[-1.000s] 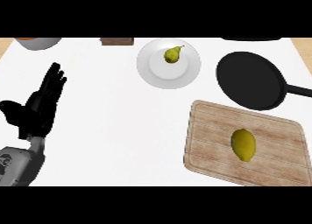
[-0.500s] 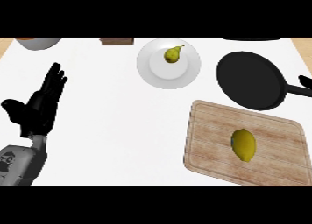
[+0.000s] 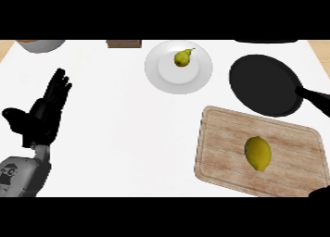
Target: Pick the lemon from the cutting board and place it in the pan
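My kitchen counter, seen from above.
Before me: a board (image 3: 222, 139) with a lemon (image 3: 259, 153), a pan (image 3: 265, 84), a pear (image 3: 183, 57) on a plate (image 3: 168, 76).

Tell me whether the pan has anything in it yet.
Empty: the pan shows only bare black; the lemon lies on the cutting board.

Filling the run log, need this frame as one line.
lemon: on cutting board, untouched | pan: holds nothing | left robot hand: open, resting at left | right robot hand: lower-right corner, state unclear
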You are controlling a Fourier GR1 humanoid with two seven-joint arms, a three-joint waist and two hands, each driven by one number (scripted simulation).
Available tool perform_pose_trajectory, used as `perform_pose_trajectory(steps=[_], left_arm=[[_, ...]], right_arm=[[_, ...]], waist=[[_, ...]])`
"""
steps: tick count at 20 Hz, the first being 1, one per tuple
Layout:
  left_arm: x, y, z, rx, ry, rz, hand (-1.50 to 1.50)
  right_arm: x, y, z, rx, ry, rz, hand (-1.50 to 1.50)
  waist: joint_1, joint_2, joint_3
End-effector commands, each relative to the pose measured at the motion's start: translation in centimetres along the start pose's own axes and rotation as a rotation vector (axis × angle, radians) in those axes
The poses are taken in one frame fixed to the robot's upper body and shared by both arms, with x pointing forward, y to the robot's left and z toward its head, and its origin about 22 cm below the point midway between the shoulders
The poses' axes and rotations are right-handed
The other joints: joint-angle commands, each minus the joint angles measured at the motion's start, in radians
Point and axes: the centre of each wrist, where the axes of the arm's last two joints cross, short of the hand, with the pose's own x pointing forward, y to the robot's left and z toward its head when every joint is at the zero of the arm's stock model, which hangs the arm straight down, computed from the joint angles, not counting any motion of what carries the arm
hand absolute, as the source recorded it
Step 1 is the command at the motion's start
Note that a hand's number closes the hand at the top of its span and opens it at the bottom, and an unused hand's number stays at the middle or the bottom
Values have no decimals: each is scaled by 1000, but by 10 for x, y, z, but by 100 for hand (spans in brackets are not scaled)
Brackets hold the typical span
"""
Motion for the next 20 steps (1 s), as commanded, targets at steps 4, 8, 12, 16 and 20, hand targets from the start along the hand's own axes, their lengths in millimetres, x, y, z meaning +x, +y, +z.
perform_pose_trajectory(steps=[4,8,12,16,20], left_arm=[[5,-15,3,0,-18,19,0],[17,13,-14,5,11,0,0],[17,-8,-3,8,4,4,0],[15,-9,-16,2,5,-5,0],[9,8,3,-12,9,2,0]], right_arm=[[-34,16,-36,54,89,24,-150],[-16,19,-31,118,58,28,-150],[-18,29,-21,163,42,58,-150],[-10,65,-41,178,51,76,-150],[-21,48,-51,203,71,106,-150]], waist=[[8,2,1],[-3,0,0],[-7,-2,0],[-5,0,0],[-2,-1,0]])
